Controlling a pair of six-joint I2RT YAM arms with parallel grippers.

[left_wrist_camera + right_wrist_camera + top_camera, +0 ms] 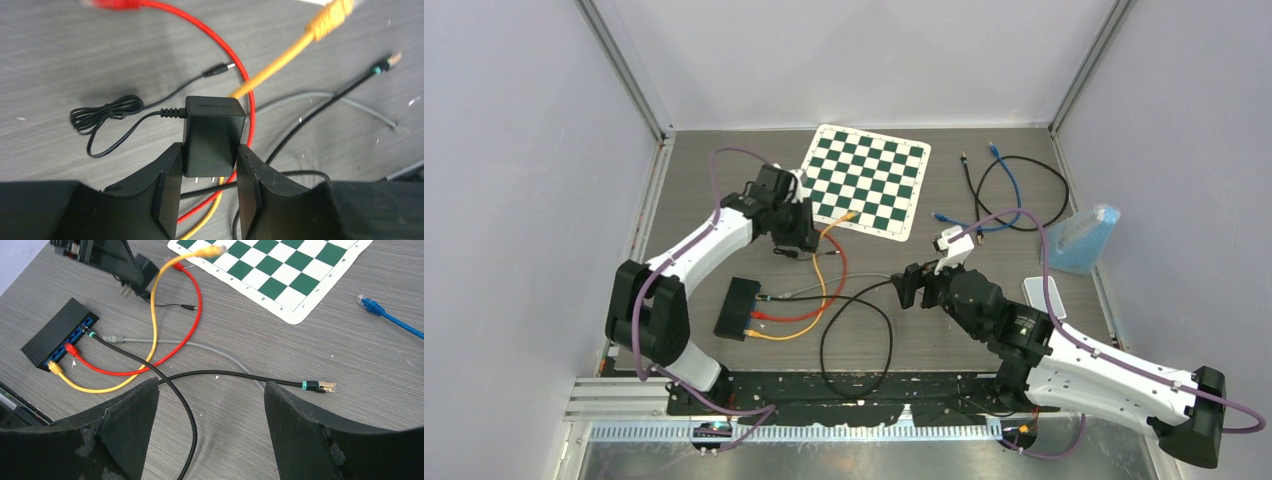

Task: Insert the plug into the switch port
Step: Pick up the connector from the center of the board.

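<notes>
Gripping a black power adapter (215, 127) by its sides, your left gripper (210, 167) is partly closed, beside the chessboard (867, 180). The adapter's barrel plug (220, 69) lies loose on the table (75, 45). Your right gripper (211, 390) gapes wide, empty. The switch (738, 308) sits near the adapter, not touching it.

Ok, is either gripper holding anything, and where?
The left gripper grips the black power adapter by its two side faces, near the pronged end. The right gripper is open, holding nothing.
</notes>
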